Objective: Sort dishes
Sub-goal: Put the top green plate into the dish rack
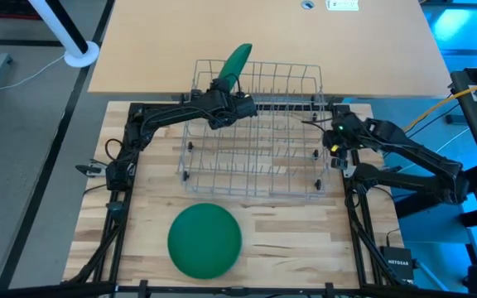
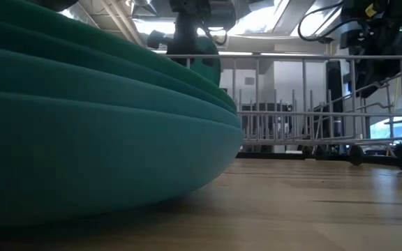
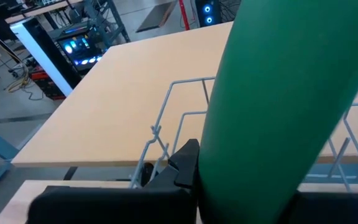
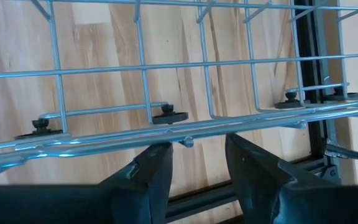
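Observation:
A green plate [image 1: 238, 61] stands on edge in the air over the far left corner of the wire rack [image 1: 251, 132], with my left gripper [image 1: 228, 85] shut on it. In the left wrist view the plate [image 3: 278, 99] fills the right half. A stack of several green plates [image 1: 204, 240] lies flat on the table near the front edge; in the low view the stack [image 2: 96, 125] fills the left. My right gripper [image 1: 331, 136] is open at the rack's right side; the rack's top rim wire [image 4: 185, 132] runs across just past its fingertips [image 4: 157, 158]. My left gripper pinches the plate near its rim [image 3: 211, 167] between its two fingers, one finger [image 3: 184, 163] showing on the plate's face. The fingers come from the table's left, slanting slightly down. The plate is lifted clear above the rack, on edge and tilted, reaching toward the far edge.
The rack stands on small black feet [image 4: 169, 116] on the wooden table top. A light brown board [image 1: 263, 41] lies beyond the rack. Black frame rails [image 1: 114, 199] run along the table's left and right sides. Bare wood [image 1: 305, 240] lies to the right of the stack.

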Controlling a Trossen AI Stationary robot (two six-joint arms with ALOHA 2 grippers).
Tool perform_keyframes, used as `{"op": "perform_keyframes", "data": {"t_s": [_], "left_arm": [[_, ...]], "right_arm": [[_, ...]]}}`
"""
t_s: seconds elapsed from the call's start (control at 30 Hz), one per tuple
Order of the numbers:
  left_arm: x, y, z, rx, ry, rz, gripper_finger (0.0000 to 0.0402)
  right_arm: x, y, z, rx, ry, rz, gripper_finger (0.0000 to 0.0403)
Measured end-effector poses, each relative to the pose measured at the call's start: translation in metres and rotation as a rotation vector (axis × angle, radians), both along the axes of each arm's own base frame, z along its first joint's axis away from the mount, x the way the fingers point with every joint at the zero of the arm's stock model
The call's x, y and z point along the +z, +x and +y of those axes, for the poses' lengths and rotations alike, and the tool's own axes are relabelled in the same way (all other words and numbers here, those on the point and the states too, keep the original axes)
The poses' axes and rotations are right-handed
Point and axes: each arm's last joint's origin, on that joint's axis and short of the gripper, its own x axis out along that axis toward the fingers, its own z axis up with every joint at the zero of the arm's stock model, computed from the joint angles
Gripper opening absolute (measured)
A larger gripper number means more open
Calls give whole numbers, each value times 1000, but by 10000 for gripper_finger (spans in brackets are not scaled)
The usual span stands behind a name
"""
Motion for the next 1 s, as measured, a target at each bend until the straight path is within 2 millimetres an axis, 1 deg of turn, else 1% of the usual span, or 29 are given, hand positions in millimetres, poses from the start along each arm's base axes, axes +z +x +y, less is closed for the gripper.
{"op": "perform_keyframes", "data": {"t_s": [0.37, 0.47, 0.7, 0.83, 1.0], "left_arm": [[0, 1, -3, -12, -26, -19, 24], [-5, 4, -4, -15, -31, -9, 24], [-30, 16, -2, -5, -69, -8, 21], [-32, 17, -2, 8, -74, -47, 30], [-32, 17, -5, 3, -75, -45, 23]], "right_arm": [[0, 2, -1, 6, -6, -8, 154], [0, 2, -1, 10, -8, -8, 154], [0, 2, -1, 23, -14, -7, 154], [0, 2, -1, 24, -13, -11, 154], [1, 3, -1, 25, -15, -13, 154]]}}
